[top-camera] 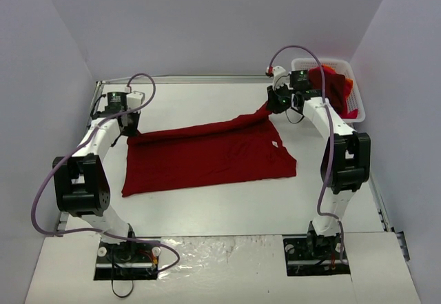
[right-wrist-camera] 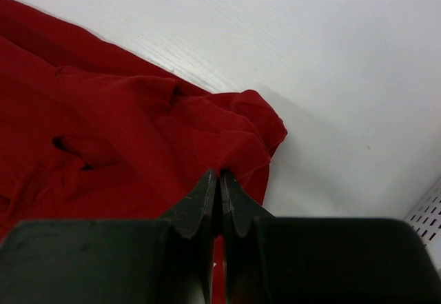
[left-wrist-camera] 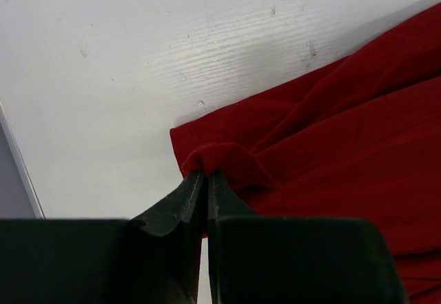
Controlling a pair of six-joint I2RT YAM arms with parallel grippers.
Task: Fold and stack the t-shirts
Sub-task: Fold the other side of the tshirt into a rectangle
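Fold step: left gripper (left-wrist-camera: 205, 174) and right gripper (right-wrist-camera: 220, 174) each pinched a far corner of the t-shirt (top-camera: 207, 156); next move likely required carrying both nearward evenly

right end effector (right-wrist-camera: 220, 177): jaws pinched tight on a bunched edge of the dark red t-shirt (right-wrist-camera: 124, 132) | shirt sprawls off left, pretty wrinkly | white table (right-wrist-camera: 324, 63) underneath | bit of white mesh basket (right-wrist-camera: 427, 218) peeking in lower right

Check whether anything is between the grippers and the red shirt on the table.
Nothing visible. The left gripper and right gripper are both shut on the red shirt, one at each far corner.
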